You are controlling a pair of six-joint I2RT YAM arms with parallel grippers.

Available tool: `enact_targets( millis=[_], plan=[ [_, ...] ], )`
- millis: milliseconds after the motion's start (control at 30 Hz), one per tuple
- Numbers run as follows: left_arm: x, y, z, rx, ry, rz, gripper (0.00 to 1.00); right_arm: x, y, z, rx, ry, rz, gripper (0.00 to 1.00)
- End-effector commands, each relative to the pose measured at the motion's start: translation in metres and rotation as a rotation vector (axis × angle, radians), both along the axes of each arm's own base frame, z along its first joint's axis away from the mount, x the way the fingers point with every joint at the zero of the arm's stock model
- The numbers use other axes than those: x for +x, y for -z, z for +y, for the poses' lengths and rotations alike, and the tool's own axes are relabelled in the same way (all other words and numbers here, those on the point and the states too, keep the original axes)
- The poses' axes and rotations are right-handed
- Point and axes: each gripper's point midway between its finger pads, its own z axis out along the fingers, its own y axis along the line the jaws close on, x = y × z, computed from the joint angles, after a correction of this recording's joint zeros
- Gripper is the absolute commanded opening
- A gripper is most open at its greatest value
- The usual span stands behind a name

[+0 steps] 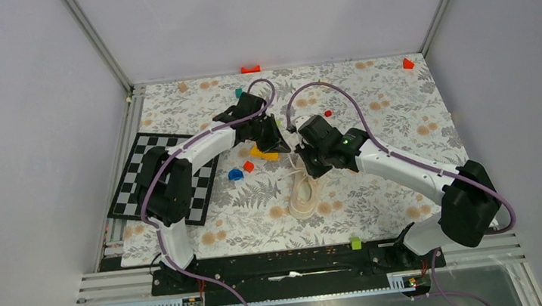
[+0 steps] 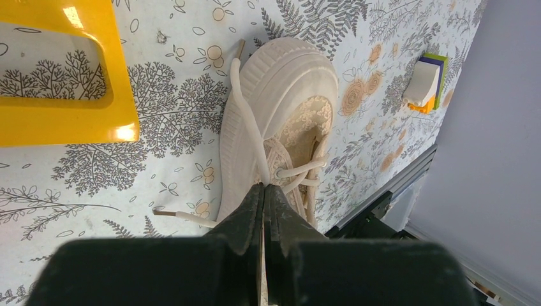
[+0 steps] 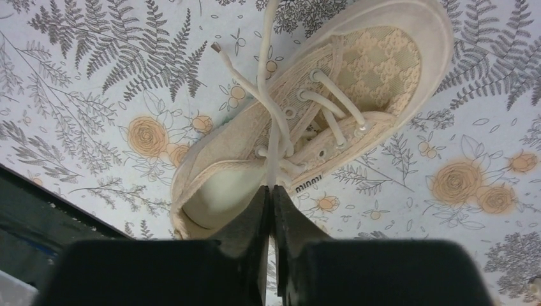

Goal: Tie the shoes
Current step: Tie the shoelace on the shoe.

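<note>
Near the middle of the fern-and-rose printed tablecloth (image 1: pixel 378 187), in the overhead view, a cream-beige low-top fabric sneaker (image 1: pixel 304 193) is seen lying with its heel toward the near edge. Both arms are bent inward over its far end: the left gripper (image 1: pixel 276 141) just left of the toe, the right gripper (image 1: pixel 307 163) directly above the lacing. A yellow plastic frame-shaped block (image 1: pixel 264 154) is placed just beside the left gripper, and a black-and-white checkerboard mat (image 1: pixel 160 180) lies at the left.

From the left wrist, the black fingers (image 2: pixel 252 207) are shown pressed together on a strand of the pale cream laces (image 2: pixel 245 108) – that strand is drawn along the shoe's side to a free end by the toe. Another free end lies on the cloth beside the sneaker.

From the right wrist, the fingers (image 3: pixel 255 207) are seen pinched together on another lace strand above the tongue – a strand that runs straight up out of view. The heel opening lies just beside the fingertips.
</note>
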Motion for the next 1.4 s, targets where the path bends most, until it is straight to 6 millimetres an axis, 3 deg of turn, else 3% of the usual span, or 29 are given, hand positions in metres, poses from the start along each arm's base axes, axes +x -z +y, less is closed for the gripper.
enact_targets(
  millis=[0,133,267,467,500,533,600,633,733,933,1033,1133,1233,1367],
  plan=[
    [0.005,-0.023,-0.001,-0.048,0.012,-0.07,0.0,0.005,-0.017,-0.001,0.0,0.021,-0.045,0.0],
    [0.005,-0.02,0.005,-0.038,0.004,-0.069,0.0,0.013,-0.045,-0.016,0.039,0.13,-0.148,0.0],
    [0.003,-0.014,0.012,-0.029,-0.002,-0.064,0.0,0.018,-0.064,-0.043,0.145,0.335,-0.262,0.0],
    [-0.008,-0.005,0.02,-0.018,0.009,-0.05,0.0,0.001,-0.023,-0.116,0.267,0.845,-0.268,0.0],
    [-0.01,-0.004,0.021,-0.018,0.011,-0.048,0.0,-0.006,-0.01,-0.125,0.278,0.921,-0.244,0.02],
    [-0.012,-0.003,0.021,-0.019,0.015,-0.046,0.0,-0.014,0.003,-0.129,0.296,0.966,-0.213,0.11],
    [-0.016,-0.003,0.023,-0.022,0.022,-0.046,0.0,-0.026,0.023,-0.13,0.323,1.01,-0.15,0.33],
    [-0.019,-0.002,0.024,-0.02,0.026,-0.043,0.0,-0.031,0.03,-0.128,0.335,1.024,-0.12,0.36],
    [-0.025,-0.003,0.027,-0.018,0.033,-0.047,0.0,-0.039,0.038,-0.127,0.347,1.03,-0.081,0.38],
    [-0.027,-0.009,0.027,-0.025,0.049,-0.057,0.0,-0.017,-0.003,-0.098,0.404,0.792,-0.169,0.4],
    [-0.026,-0.012,0.027,-0.028,0.053,-0.063,0.0,-0.005,-0.009,-0.094,0.321,0.745,-0.181,0.47],
    [-0.027,-0.013,0.027,-0.03,0.055,-0.065,0.0,0.004,0.005,-0.086,0.22,0.731,-0.096,0.52],
    [-0.028,-0.013,0.028,-0.024,0.054,-0.068,0.0,0.009,0.025,-0.084,0.183,0.798,0.033,0.5],
    [-0.03,-0.013,0.03,-0.021,0.058,-0.07,0.0,0.019,0.044,-0.086,0.157,0.888,0.083,0.47]
  ],
)
